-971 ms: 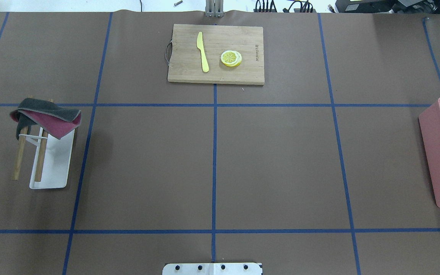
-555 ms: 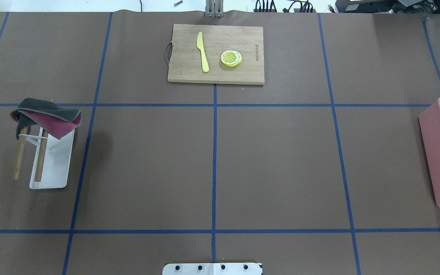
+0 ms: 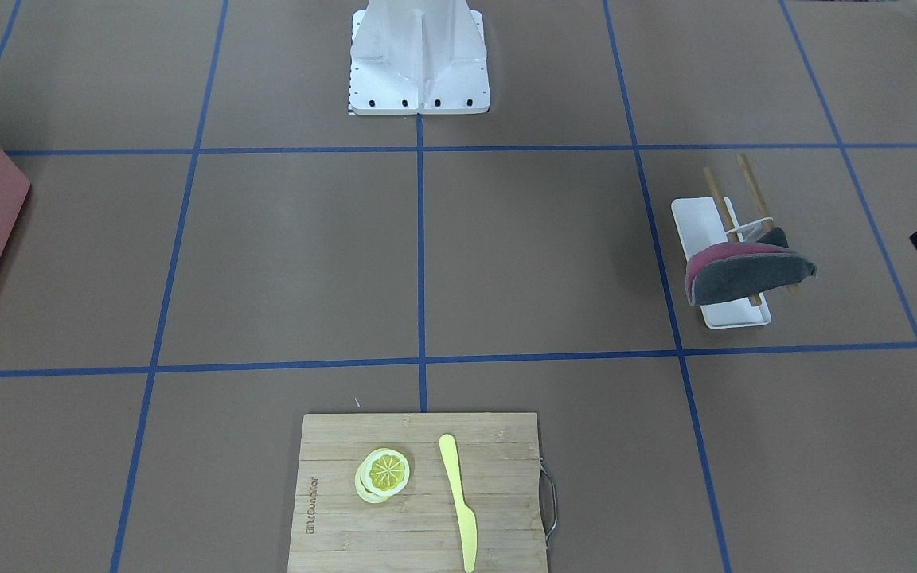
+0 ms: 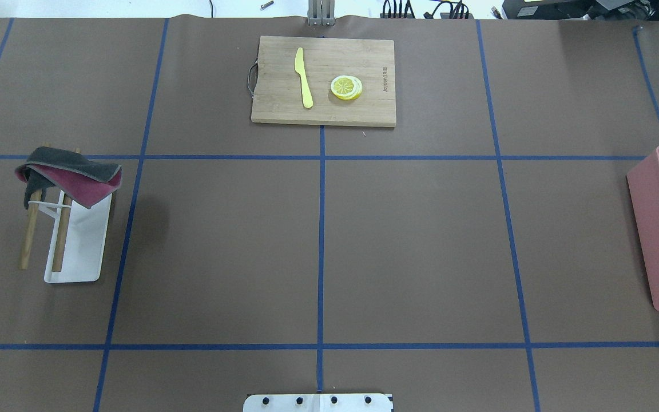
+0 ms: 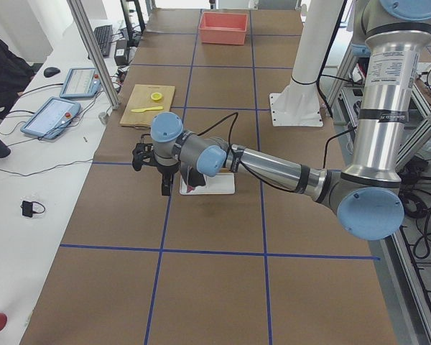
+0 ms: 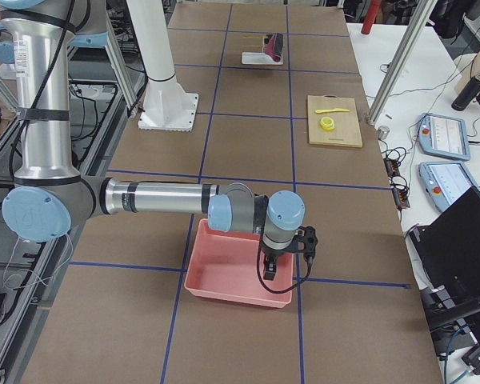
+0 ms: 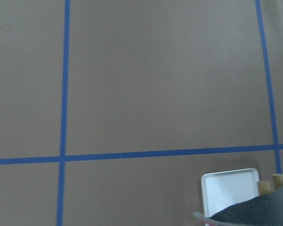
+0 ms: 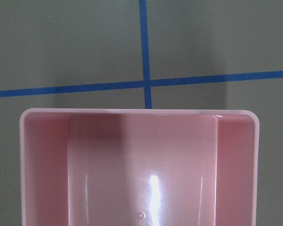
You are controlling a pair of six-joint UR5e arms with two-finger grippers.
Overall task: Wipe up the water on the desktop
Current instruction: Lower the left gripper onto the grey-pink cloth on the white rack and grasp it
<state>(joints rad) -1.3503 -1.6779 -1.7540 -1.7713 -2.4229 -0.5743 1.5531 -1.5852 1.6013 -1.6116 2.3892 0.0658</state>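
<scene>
- The left hand (image 5: 165, 189) hangs above the worktop's (image 4: 221, 246) left end, close to the white tray (image 4: 86, 252). Whether it is released or clenched cannot be told.
- A grey-and-magenta cloth (image 4: 69, 174) is draped over a wooden-rod rack (image 4: 62, 246) standing on that tray; the rods run near to far.
- The brown worktop lies flat with its long axis left to right, and blue tape divides it into rectangles.
- At the far middle is a cutting board (image 4: 358, 111) carrying a yellow knife (image 4: 304, 77) and lemon slices (image 4: 345, 87).
- A pink bin (image 4: 650, 240) sits at the right end.
- The right hand (image 6: 270, 274) hangs over the bin; its grip cannot be told.
</scene>
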